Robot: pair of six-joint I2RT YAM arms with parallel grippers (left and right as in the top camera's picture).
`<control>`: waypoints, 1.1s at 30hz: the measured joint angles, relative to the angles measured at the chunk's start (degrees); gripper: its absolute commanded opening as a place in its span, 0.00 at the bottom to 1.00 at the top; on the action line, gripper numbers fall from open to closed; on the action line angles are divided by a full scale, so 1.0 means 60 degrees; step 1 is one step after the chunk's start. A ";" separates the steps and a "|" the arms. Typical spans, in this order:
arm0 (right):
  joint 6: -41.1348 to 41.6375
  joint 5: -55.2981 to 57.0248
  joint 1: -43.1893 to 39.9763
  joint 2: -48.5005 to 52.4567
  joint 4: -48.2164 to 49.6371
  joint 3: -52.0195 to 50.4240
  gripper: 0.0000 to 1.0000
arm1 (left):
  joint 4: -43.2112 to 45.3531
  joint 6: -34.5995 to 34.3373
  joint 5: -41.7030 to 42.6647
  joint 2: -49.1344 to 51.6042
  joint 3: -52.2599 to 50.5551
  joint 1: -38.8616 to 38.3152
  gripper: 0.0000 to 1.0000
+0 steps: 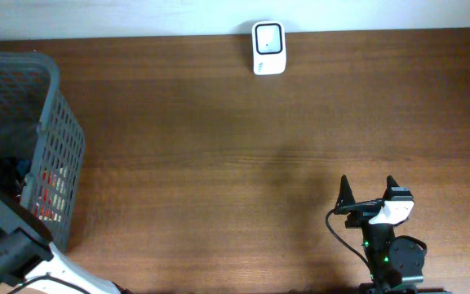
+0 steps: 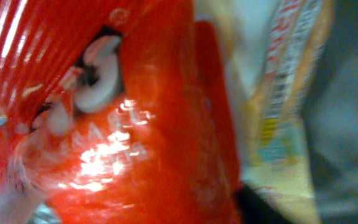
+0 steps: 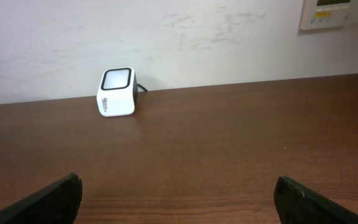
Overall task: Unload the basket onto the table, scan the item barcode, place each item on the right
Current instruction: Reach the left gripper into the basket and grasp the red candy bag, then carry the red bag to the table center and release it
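My right end effector (image 1: pixel 367 184) stands wide open, scanner (image 1: pixel 268 47) far ahead; my left end effector is half open, whether closing I cannot tell, red packet (image 2: pixel 142 124) close before it.

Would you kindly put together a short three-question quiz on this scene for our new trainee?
1. True or false: the right gripper is open and holds nothing.
2. Where does the white scanner stand? A) at the far edge of the table; B) at its centre; C) between the right gripper's fingers.
3. Fill in: close up in the left wrist view lies a glossy ___ packet.
Key: 1 true; 2 A; 3 red.
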 measured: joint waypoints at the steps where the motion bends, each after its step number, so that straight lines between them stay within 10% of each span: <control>1: 0.0007 -0.0004 0.0000 0.0000 0.0000 0.0000 0.98 | -0.0036 0.0000 -0.0033 -0.0055 0.0004 -0.0018 0.18; 4: 0.0007 0.0000 0.0000 0.0000 0.0000 0.0000 0.99 | -0.0415 0.0007 -0.0022 -0.0117 0.0219 0.0007 0.04; 7: 0.0007 0.0000 0.0000 0.0000 0.0000 0.0000 0.99 | -0.1719 0.0007 0.0102 0.0098 0.1763 0.0007 0.15; 12: 0.0004 -0.0004 0.0000 0.0000 0.0000 0.0000 0.98 | -0.3184 0.0007 0.0175 0.0273 0.3887 0.0000 0.00; 33: 0.0004 -0.0004 0.0000 0.0007 0.0000 0.0000 0.98 | -0.4925 0.0947 0.2896 -0.0481 0.9668 -0.0419 0.00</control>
